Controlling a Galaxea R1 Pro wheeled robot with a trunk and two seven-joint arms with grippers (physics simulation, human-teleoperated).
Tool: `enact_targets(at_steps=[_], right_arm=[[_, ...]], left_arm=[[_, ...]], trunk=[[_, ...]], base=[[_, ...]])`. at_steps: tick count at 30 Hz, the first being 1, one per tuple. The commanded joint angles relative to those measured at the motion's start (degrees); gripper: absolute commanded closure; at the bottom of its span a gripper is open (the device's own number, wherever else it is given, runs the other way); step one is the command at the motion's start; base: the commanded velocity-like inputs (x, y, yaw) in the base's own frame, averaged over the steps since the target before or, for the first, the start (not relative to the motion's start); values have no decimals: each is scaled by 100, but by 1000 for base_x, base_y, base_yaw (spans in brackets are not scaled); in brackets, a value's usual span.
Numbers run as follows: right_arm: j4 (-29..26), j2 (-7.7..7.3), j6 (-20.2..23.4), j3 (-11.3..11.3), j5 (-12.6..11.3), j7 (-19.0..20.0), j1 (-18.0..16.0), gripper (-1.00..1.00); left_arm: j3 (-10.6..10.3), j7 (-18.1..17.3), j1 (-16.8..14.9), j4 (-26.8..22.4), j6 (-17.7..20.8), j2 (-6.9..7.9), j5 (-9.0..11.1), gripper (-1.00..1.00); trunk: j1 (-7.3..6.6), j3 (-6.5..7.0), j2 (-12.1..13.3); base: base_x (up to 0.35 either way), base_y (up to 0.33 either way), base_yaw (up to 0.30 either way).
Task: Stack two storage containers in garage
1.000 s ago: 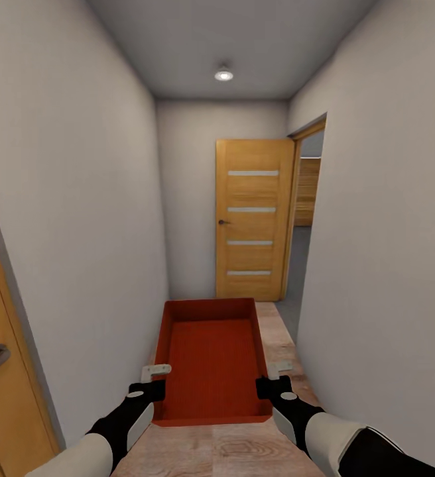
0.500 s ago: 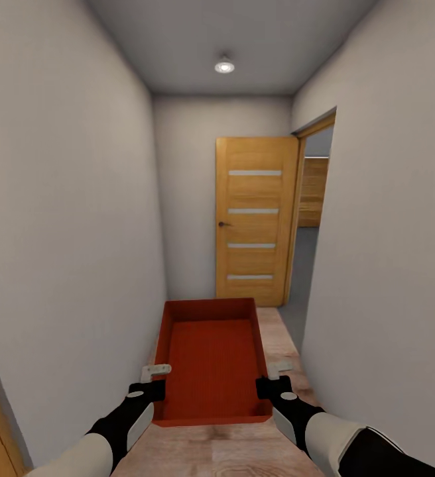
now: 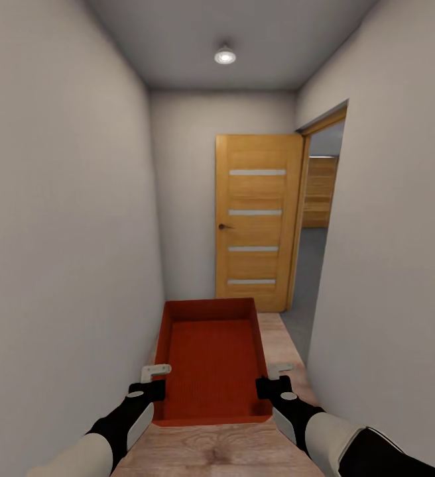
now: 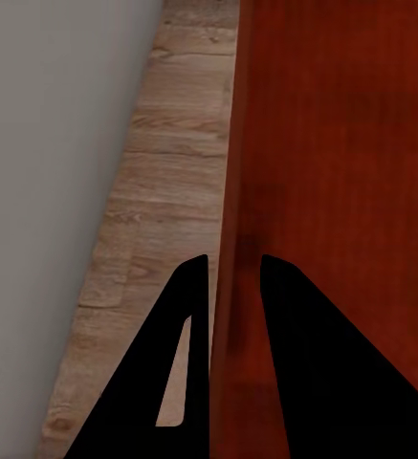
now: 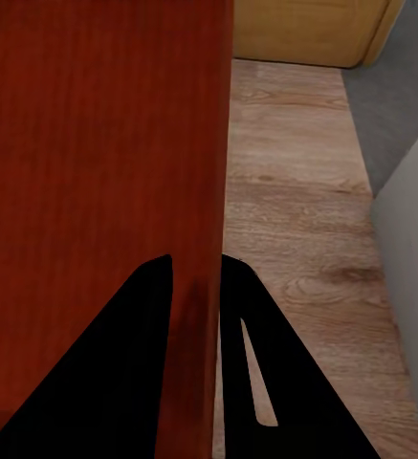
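One orange-red storage container is held out in front of me, open side up, above the wood-plank hallway floor. My left gripper is shut on its left wall, and the left wrist view has that wall clamped between the two dark fingers. My right gripper is shut on its right wall, seen pinched the same way in the right wrist view. The inside of the container is empty.
I am in a narrow hallway with pale walls close on both sides. An open wooden door stands at the far end. Beside it an open doorway on the right shows a dark grey floor and wooden slats beyond.
The view has advanced down the hallway: the far door and right doorway look nearer, and the door at the left edge has dropped out of view. The container and both grippers keep their hold.
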Motion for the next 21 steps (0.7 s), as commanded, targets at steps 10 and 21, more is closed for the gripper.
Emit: enact_targets(at_steps=[10, 21], right_arm=[[14, 3, -14, -192, 6, 291, 0, 100], [14, 3, -14, -192, 6, 292, 0, 100]], left_arm=[[260, 320, -5, -27, -129, 10, -91, 100], [260, 320, -5, -27, -137, 10, -91, 100]], trunk=[[5, -2, -4], [5, -2, -4]], base=[[321, 0, 0], [321, 0, 0]])
